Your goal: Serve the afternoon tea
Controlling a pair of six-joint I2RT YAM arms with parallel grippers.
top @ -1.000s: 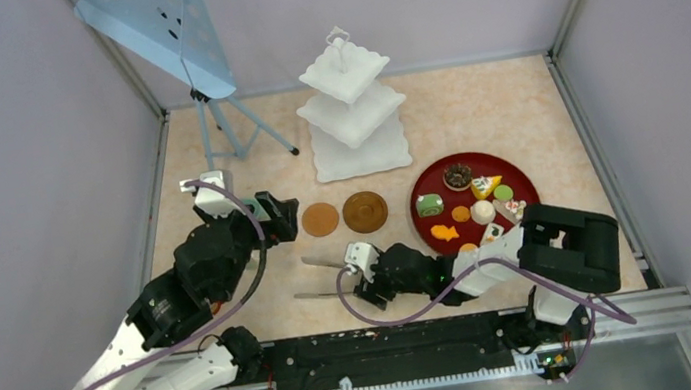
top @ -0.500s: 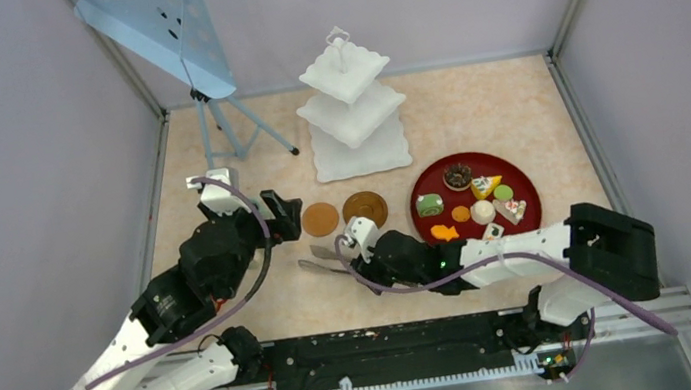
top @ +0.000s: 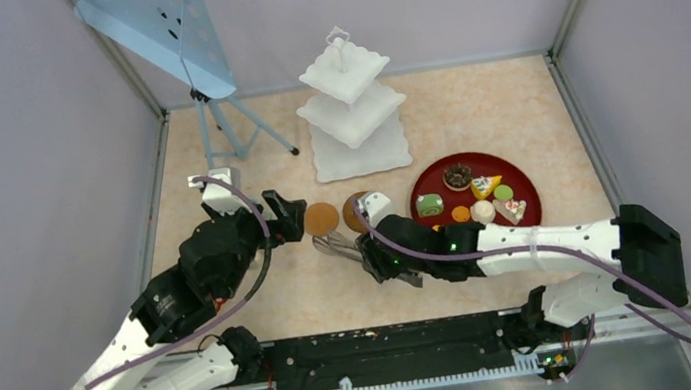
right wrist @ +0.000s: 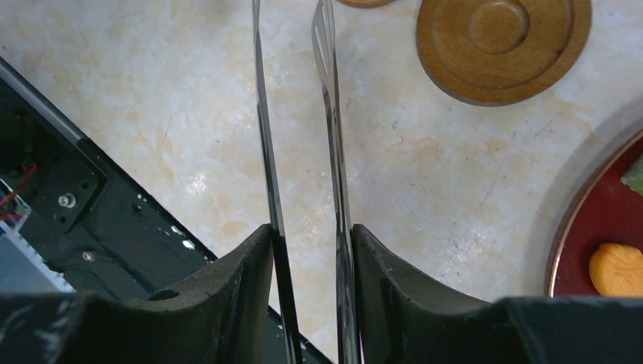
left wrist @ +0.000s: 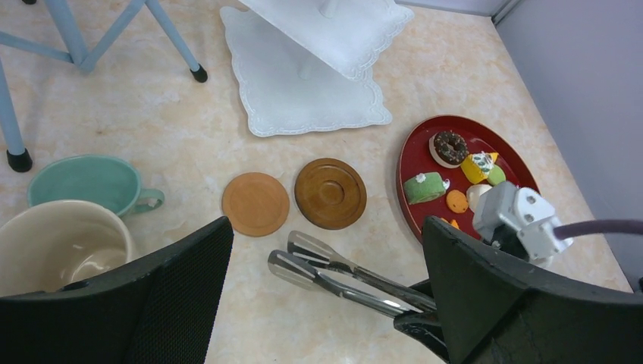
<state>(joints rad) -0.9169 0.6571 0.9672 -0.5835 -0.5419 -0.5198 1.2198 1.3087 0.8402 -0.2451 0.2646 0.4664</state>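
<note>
Two grippers logged. Lower centre: right gripper (right wrist: 311, 254) pinches metal tongs (right wrist: 331, 136), blades apart. Left gripper (top: 285, 213) gapes empty by cream mug (left wrist: 53, 243) and teal cup (left wrist: 83, 178). Toy sweets (top: 471, 201) sit on red tray (left wrist: 418, 155), right. Next, we judge: swing tongs there, then serve onto tiered stand (top: 350, 104), top.

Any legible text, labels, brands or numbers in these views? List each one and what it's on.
None is readable in any view.
No lettering shows on the tiered stand, red tray, light coaster, dark coaster, teal cup, cream mug or metal tongs.
Icing patterns on the sweets are too small to read as characters.
</note>
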